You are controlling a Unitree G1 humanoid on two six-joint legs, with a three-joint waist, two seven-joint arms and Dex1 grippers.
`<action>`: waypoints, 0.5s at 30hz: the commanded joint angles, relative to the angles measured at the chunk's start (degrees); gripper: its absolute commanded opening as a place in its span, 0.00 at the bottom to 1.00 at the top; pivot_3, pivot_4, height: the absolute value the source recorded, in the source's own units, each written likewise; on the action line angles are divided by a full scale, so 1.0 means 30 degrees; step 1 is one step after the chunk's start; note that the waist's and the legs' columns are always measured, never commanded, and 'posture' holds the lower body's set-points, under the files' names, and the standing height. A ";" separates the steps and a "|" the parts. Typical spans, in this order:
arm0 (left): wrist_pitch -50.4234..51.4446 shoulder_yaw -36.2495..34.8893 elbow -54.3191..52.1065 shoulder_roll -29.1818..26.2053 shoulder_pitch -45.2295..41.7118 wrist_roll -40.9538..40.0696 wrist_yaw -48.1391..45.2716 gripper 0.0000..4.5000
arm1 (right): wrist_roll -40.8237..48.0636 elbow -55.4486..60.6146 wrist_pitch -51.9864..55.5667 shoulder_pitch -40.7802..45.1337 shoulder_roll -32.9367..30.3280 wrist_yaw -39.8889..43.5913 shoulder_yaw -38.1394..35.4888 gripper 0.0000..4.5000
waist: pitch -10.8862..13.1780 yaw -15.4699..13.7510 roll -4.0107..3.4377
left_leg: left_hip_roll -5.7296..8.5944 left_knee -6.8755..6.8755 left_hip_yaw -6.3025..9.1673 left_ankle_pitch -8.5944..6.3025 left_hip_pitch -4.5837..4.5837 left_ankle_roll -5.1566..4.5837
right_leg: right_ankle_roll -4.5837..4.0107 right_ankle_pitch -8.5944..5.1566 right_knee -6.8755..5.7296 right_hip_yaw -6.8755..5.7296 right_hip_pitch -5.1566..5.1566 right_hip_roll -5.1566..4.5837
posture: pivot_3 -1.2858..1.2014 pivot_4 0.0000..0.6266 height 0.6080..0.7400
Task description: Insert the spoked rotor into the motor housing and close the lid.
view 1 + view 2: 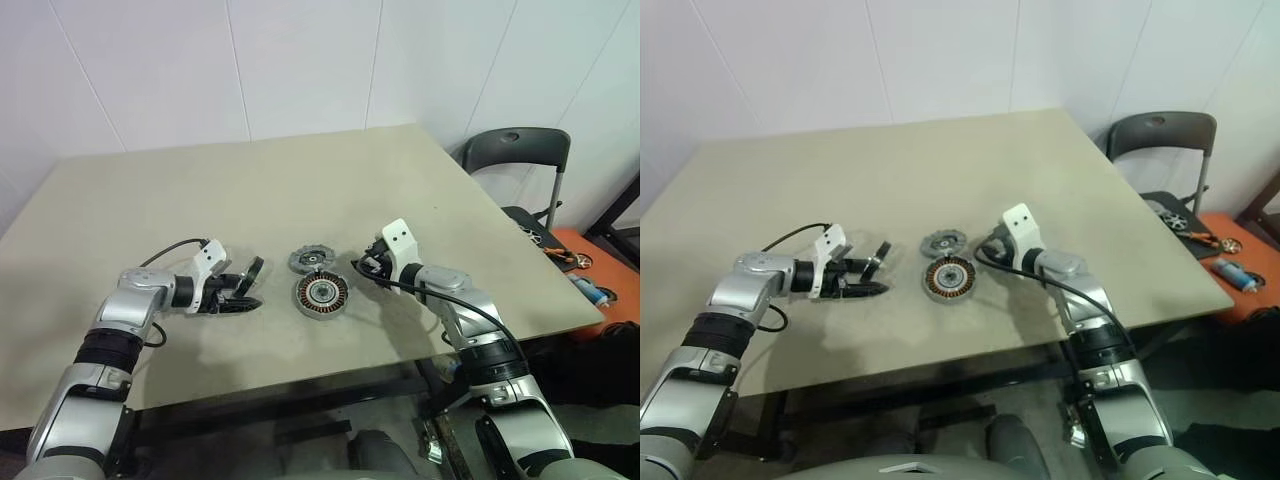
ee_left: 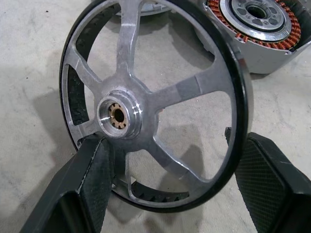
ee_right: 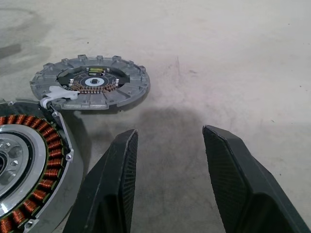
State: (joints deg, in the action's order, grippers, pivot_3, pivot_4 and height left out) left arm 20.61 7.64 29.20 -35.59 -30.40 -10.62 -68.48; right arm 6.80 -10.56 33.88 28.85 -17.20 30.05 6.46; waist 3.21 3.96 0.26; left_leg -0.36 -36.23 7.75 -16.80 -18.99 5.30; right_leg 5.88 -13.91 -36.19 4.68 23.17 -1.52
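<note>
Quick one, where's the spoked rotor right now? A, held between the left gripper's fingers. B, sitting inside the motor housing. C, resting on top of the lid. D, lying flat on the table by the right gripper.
A: the spoked rotor stands between the left gripper fingers, off to the side of the motor housing, whose copper windings are uncovered.

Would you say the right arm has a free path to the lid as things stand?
Probably yes. The right tool is open and holds nothing, and only bare table lies between it and the lid; the motor housing sits off to the side.
</note>
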 commanded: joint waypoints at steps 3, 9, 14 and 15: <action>-0.0397 -0.0246 0.0136 0.0048 -0.0031 0.0158 0.0283 0.82 | -0.0243 0.0161 -0.0551 0.0246 -0.0039 -0.0189 -0.0075 0.49 | 0.0000 0.0002 0.0000 | 0.0000 -0.0001 0.0000 0.0000 0.0001 0.0000 | 0.0000 0.0000 -0.0001 0.0000 0.0000 -0.0001 | 0.52 0.00 1.00; -0.0784 -0.0285 -0.0102 0.0125 0.0264 0.0160 0.0623 0.82 | -0.0422 0.0331 -0.0601 -0.0024 0.0020 -0.0268 -0.0014 0.49 | 0.0000 -0.0001 0.0000 | 0.0000 0.0000 0.0000 0.0000 0.0004 0.0000 | 0.0000 0.0000 -0.0001 0.0000 -0.0002 0.0000 | 0.52 0.00 1.00; -0.0564 -0.0977 -0.1229 0.0327 -0.0239 -0.0787 0.0541 0.78 | -0.0510 0.0415 -0.0600 -0.0180 0.0038 -0.0285 0.0058 0.50 | 0.0001 0.0003 0.0001 | 0.0000 -0.0004 0.0001 0.0000 -0.0003 0.0000 | 0.0000 0.0000 0.0000 0.0000 -0.0003 0.0000 | 0.52 0.00 1.00; -0.0278 -0.1066 -0.1633 0.0249 -0.0389 -0.1023 0.0303 0.73 | -0.0537 0.0361 -0.0622 -0.0175 0.0053 -0.0290 0.0072 0.50 | 0.0001 0.0014 0.0002 | 0.0000 -0.0005 0.0000 0.0000 -0.0007 0.0000 | 0.0000 0.0001 0.0000 0.0001 0.0000 0.0000 | 0.52 0.00 1.00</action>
State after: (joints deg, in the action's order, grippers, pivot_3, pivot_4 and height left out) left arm 19.24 6.86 27.96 -34.49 -29.55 -11.48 -66.50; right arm 5.32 -10.58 33.23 27.41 -17.15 29.47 6.56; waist 3.21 4.00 0.26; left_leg -0.36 -36.25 7.75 -16.80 -19.03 5.30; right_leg 5.88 -13.91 -36.18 4.69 23.18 -1.52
